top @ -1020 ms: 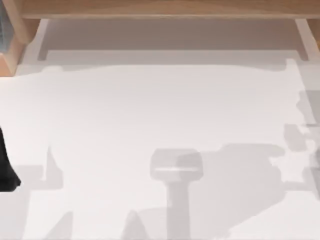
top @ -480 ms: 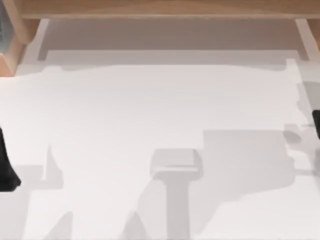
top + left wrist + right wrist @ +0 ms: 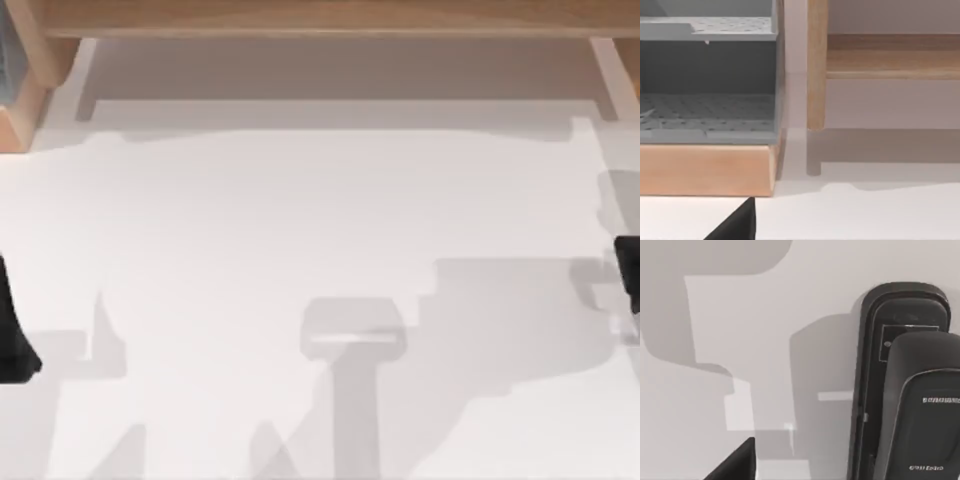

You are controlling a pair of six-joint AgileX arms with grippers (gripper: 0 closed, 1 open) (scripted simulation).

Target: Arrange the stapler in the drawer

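Observation:
The stapler is black and lies flat on the white table; in the right wrist view it sits close below the camera, apart from a black corner of my right gripper. A black part of my right arm pokes in at the top view's right edge. The drawer is a grey perforated tray in a wooden frame, seen straight ahead in the left wrist view and at the top view's far left corner. My left arm stays parked at the left edge.
A wooden shelf on legs runs along the back of the table, with one leg just beside the drawer's frame. The white tabletop spreads between the two arms and carries only arm shadows.
A black part of my right arm has come in at the top view's right edge and slid toward the front. Its shadow has shifted right. The left arm has not moved.

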